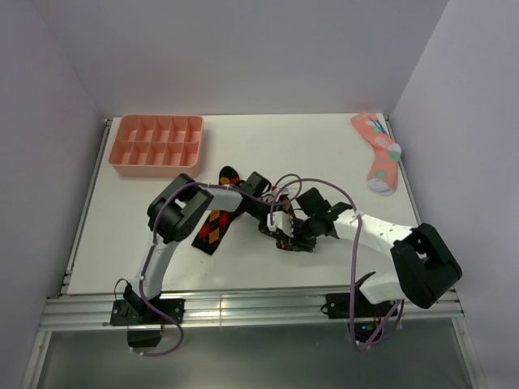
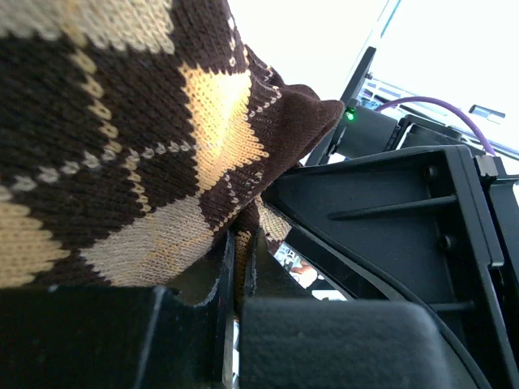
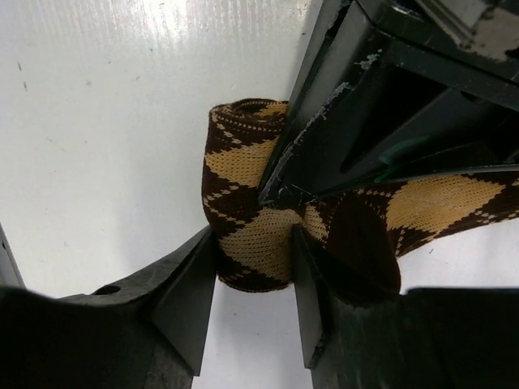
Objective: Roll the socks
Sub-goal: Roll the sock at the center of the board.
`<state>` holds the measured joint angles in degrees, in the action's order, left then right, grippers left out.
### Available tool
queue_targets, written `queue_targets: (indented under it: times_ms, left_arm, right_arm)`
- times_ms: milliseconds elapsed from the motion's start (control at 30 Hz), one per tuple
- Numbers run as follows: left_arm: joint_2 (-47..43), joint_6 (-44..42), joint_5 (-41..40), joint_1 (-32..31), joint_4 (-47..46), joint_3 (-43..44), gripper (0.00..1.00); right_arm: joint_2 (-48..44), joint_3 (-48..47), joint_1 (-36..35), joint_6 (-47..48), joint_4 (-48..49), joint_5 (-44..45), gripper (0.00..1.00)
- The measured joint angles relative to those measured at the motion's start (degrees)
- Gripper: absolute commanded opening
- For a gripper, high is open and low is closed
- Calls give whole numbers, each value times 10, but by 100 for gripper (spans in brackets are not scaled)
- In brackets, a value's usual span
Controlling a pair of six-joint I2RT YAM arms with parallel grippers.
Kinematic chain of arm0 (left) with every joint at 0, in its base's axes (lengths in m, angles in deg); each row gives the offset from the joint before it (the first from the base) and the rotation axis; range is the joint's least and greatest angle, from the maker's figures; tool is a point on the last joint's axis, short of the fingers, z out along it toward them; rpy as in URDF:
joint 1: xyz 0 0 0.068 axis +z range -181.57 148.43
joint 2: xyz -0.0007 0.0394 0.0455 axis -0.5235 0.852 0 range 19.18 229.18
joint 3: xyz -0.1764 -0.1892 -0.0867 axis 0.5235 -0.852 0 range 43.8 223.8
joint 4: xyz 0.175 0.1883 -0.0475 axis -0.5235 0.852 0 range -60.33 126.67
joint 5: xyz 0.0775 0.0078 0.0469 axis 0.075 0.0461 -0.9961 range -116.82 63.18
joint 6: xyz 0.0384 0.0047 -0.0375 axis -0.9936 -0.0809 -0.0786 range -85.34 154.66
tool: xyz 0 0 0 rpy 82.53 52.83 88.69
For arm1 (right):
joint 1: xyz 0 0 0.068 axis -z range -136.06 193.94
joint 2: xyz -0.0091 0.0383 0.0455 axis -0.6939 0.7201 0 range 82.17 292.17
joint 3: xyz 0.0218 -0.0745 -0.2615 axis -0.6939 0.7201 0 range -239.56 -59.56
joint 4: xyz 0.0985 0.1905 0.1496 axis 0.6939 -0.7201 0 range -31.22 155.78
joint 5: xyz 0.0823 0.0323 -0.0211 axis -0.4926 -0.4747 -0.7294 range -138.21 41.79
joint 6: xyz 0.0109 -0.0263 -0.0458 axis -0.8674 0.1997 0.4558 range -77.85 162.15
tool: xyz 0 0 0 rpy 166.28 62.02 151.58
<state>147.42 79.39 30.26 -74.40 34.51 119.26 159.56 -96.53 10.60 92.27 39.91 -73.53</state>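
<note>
The white table (image 1: pixel 324 146) holds everything. The left arm (image 1: pixel 174 215) and right arm (image 1: pixel 381 235) bend inward so their ends meet near the middle, toward the near edge. At the far left corner sits a pink compartment tray (image 1: pixel 154 168), and a pink sock (image 1: pixel 379 158) lies well apart at the far right.

The red-diamond sock (image 1: pixel 212 231) lies flat under the left arm, its long axis running from far to near. It is untouched and clearly nearer that arm.

The tan-diamond sock (image 3: pixel 235 162) is between the two grippers and partly wound into a fat roll. The right gripper (image 3: pixel 253 243) has its jaws part-way apart, pressed against either side of that roll. The left gripper (image 2: pixel 241 243) has its jaws drawn almost together, with a fold of the same sock pinched in the narrow gap.

From the right wrist, the unrolled tail runs off to the right beneath the left gripper. So I'd judge the roll has to travel along that tail, away from the right jaws. The overhead view is too crowded to confirm the tail's length
</note>
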Motion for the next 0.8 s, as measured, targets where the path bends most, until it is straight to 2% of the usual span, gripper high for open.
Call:
queue_targets:
  times_ms: [133, 267, 367, 467, 567, 667, 800]
  left_arm:
    - [0, 6, 7, 2, -16, -9, 0]
    - [0, 15, 15, 6, -32, -18, 0]
    - [0, 17, 19, 8, -41, -24, 0]
    - [-2, 27, 22, 9, -65, -37, 2]
    - [-14, 48, 14, 10, -113, -66, 16]
    - [-36, 78, -12, 9, -178, -109, 24]
    - [-59, 127, -61, 6, -294, -170, 24]
  right_arm:
    - [6, -5, -2, -10, 1, 5, 36]
    - [16, -14, -2, -18, -4, 3, 22]
    - [31, -31, -3, -25, -19, 0, 16]
    - [45, -45, 0, -27, -36, -9, 12]
    - [59, -59, 9, -27, -53, -25, 11]
    - [70, -68, 26, -28, -66, -50, 11]
    - [86, -81, 54, -27, -85, -80, 11]
